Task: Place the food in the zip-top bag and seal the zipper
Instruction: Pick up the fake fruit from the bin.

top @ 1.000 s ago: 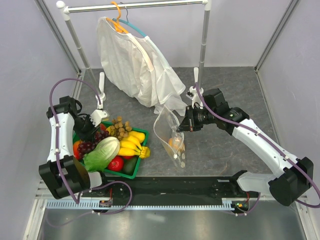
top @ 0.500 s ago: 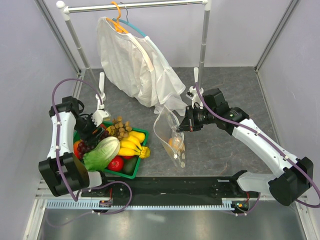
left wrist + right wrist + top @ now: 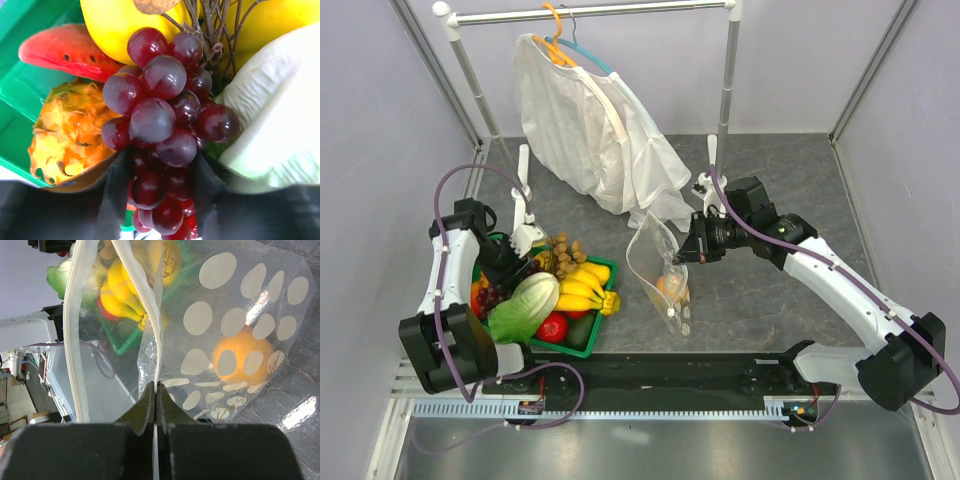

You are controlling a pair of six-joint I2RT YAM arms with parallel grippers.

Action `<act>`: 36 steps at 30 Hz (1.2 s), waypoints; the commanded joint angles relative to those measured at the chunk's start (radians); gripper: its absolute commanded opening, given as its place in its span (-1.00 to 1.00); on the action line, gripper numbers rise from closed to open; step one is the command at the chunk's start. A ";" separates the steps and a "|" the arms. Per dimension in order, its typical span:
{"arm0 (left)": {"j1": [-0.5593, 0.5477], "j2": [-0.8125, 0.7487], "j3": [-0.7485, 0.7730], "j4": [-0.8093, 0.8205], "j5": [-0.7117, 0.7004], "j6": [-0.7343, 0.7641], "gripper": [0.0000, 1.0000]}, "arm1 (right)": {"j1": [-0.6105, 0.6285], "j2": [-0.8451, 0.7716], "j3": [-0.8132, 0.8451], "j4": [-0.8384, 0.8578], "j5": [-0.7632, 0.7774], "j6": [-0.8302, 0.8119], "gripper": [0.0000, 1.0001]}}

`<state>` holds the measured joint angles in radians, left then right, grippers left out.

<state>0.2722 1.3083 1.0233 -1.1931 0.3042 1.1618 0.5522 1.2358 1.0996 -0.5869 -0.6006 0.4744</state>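
The clear dotted zip-top bag [image 3: 658, 262] hangs open from my right gripper [image 3: 684, 252], which is shut on its zipper strip [image 3: 150, 305]; its lower end rests on the table. The orange peach-like ball [image 3: 670, 287] lies inside the bag [image 3: 240, 300] and shows through the plastic [image 3: 245, 357]. My left gripper [image 3: 510, 268] is down in the green basket, open, its fingers [image 3: 117, 180] straddling the dark purple grape bunch [image 3: 160, 115]. The tan berry bunch [image 3: 560, 255] lies at the basket's far edge.
The green basket [image 3: 588, 343] also holds a lettuce head [image 3: 525, 305], bananas [image 3: 582, 285], a red fruit and an avocado. A white garment [image 3: 590, 130] hangs on the rack [image 3: 725, 90] behind the bag.
My left gripper has moved right and down into the basket, over the grape bunch. The right gripper and the bag have not moved.
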 commanded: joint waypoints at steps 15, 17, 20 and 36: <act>-0.005 -0.138 0.075 -0.126 0.003 -0.050 -0.96 | -0.005 -0.006 0.009 0.022 -0.004 -0.011 -1.00; -0.007 -0.138 0.101 -0.135 0.013 -0.059 -0.96 | -0.005 -0.010 0.009 0.021 -0.001 -0.011 -1.00; -0.007 -0.138 0.116 -0.137 0.015 -0.062 -0.96 | -0.005 -0.016 0.008 0.021 -0.002 -0.011 -1.00; -0.007 -0.127 0.455 -0.117 0.125 -0.200 -0.96 | -0.005 -0.019 0.008 0.018 0.002 -0.010 -1.00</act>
<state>0.2680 1.1904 1.3792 -1.3148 0.3462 1.0416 0.5518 1.2385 1.0996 -0.5869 -0.6006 0.4744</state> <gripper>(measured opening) 0.086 0.010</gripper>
